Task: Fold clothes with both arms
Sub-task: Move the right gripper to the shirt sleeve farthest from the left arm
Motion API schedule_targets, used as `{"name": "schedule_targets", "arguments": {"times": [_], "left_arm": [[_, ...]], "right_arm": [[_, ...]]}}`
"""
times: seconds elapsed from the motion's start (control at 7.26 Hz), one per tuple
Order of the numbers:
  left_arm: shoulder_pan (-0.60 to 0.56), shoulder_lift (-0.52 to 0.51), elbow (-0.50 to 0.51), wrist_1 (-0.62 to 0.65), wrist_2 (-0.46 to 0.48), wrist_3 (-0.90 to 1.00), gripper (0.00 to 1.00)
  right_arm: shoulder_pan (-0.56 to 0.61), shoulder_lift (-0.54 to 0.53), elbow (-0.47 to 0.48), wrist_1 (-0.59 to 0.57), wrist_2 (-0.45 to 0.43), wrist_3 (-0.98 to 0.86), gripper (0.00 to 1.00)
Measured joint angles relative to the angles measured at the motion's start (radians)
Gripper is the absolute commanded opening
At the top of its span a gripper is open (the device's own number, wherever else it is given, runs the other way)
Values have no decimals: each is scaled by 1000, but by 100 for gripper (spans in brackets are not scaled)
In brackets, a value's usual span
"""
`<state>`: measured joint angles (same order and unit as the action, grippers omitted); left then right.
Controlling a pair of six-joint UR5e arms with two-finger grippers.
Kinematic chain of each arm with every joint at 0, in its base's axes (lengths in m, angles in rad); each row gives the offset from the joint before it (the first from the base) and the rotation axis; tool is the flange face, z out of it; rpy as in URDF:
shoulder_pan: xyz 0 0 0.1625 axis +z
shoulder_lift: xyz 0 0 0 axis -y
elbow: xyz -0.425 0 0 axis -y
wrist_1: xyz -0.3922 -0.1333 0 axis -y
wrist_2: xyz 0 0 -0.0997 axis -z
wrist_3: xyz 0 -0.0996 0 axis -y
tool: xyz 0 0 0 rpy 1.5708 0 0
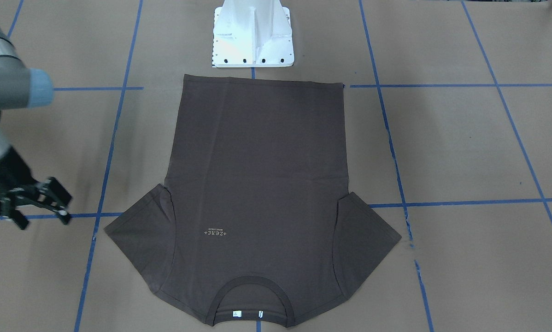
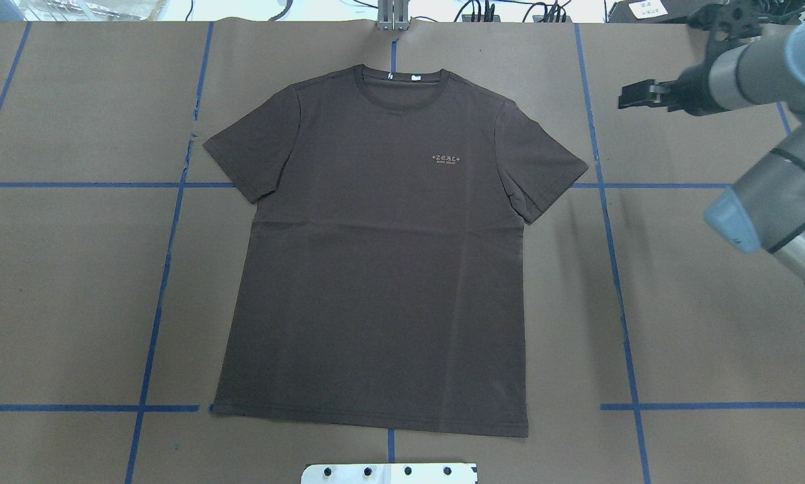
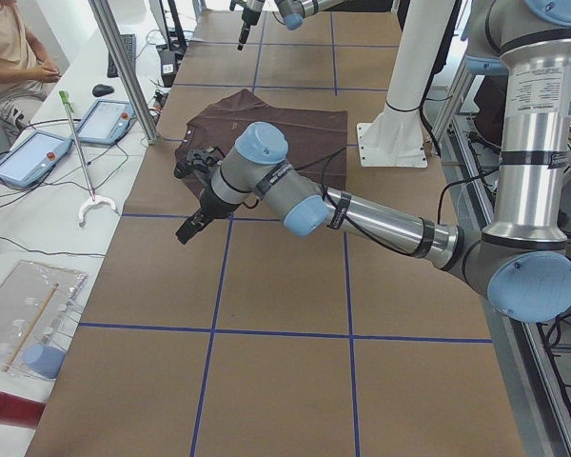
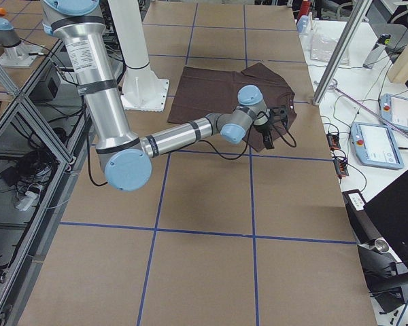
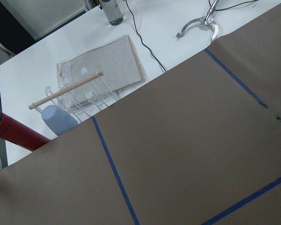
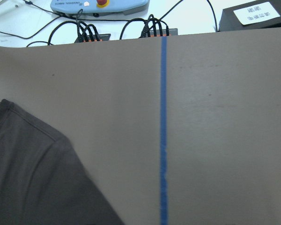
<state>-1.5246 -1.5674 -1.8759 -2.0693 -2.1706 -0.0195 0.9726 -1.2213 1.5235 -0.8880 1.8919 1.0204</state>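
The dark brown T-shirt (image 2: 382,255) lies flat and spread out on the brown table, chest lettering up. In the front-facing view (image 1: 257,184) its collar is at the bottom edge. My right gripper (image 2: 634,94) hangs above the table beyond the shirt's sleeve. It looks open and empty in the front-facing view (image 1: 59,203). The right wrist view shows part of the shirt, taped paper and cables. My left gripper (image 3: 192,227) shows only in the exterior left view, over the table, apart from the shirt. I cannot tell if it is open or shut.
The white pedestal base (image 1: 253,37) stands just behind the shirt's hem. Blue tape lines (image 2: 617,269) cross the table. Past the table's end are a clear rack (image 5: 84,89), a red cylinder (image 5: 14,131) and a seated person (image 3: 9,52). Cable plugs (image 6: 117,33) lie along the far edge.
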Motion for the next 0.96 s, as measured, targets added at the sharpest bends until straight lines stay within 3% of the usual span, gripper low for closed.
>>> {"name": "schedule_targets", "arguments": {"times": [0.28, 0.96], "left_arm": [[5, 1, -1, 0, 0, 0, 100], [6, 1, 0, 0, 0, 0, 100]], "right_arm": [[-103, 65, -104, 65, -118, 113, 67], [-165, 60, -180, 81, -187, 134, 67]]}}
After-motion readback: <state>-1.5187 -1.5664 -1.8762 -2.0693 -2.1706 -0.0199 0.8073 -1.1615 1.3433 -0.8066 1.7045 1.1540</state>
